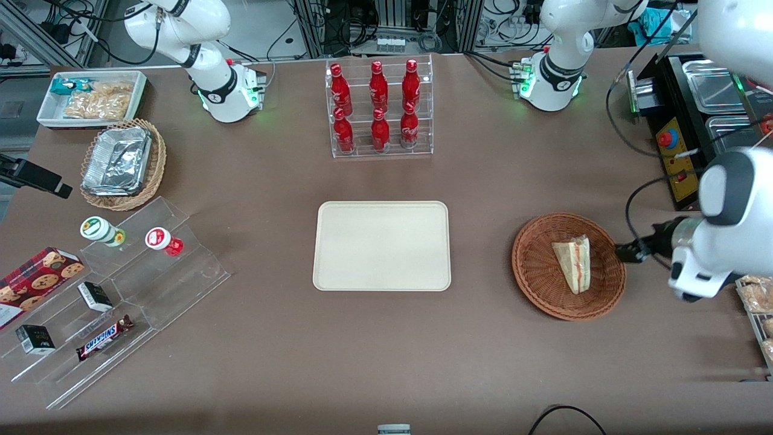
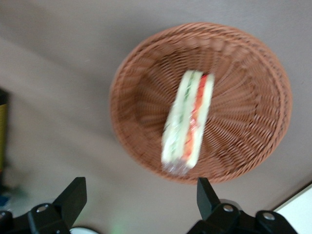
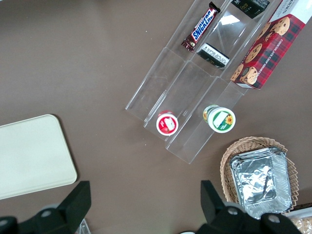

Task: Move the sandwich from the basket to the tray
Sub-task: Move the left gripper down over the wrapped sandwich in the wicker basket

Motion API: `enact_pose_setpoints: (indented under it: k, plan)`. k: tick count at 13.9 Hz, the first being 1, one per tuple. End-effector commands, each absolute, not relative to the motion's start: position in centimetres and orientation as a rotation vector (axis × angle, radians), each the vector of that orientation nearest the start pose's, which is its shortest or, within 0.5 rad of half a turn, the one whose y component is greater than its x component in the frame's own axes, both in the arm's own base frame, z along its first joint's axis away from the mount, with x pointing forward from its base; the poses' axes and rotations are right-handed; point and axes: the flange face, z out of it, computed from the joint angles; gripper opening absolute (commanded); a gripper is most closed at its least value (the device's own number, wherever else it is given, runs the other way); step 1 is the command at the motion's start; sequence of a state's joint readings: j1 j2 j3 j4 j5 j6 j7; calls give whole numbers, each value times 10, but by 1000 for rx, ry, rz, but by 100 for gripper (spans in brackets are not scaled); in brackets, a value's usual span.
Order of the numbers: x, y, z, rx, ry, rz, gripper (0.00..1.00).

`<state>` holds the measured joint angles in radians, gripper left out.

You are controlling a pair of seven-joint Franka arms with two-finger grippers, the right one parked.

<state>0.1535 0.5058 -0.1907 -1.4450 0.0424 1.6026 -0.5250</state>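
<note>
The sandwich [image 1: 574, 263], a pale wedge with orange-red and green filling, lies in the round reddish-brown basket [image 1: 531, 284] toward the working arm's end of the table. The cream tray [image 1: 381, 246] sits flat at the table's middle, with nothing on it. My left gripper [image 1: 623, 251] hovers just outside the basket's rim, on the side away from the tray. In the left wrist view the sandwich [image 2: 189, 122] rests on the basket [image 2: 146, 83] weave, and the gripper [image 2: 140, 195] is open over bare table beside the rim, holding nothing. The tray [image 3: 29, 156] shows in the right wrist view too.
A clear rack of red bottles [image 1: 379, 109] stands farther from the camera than the tray. Acrylic steps with snacks [image 1: 115, 290], a tan wicker basket of foil containers [image 1: 121, 163] and a white bin [image 1: 90, 98] lie toward the parked arm's end. A black control box [image 1: 676, 151] stands near the working arm.
</note>
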Motion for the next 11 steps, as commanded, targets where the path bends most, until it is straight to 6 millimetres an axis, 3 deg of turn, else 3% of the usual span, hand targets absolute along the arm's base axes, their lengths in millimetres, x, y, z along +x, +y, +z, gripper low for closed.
enact_pose_setpoints:
  k: [1,3,6,9,11]
  plan:
    - [675,-11,360,-3039,-782,479,100]
    - [679,-22,350,-3071,-677,441,100]
    - [679,-18,331,-3087,-613,482,100]
    - [670,-18,290,-3056,-603,592,100]
    - [661,-17,274,-3035,-602,645,100]
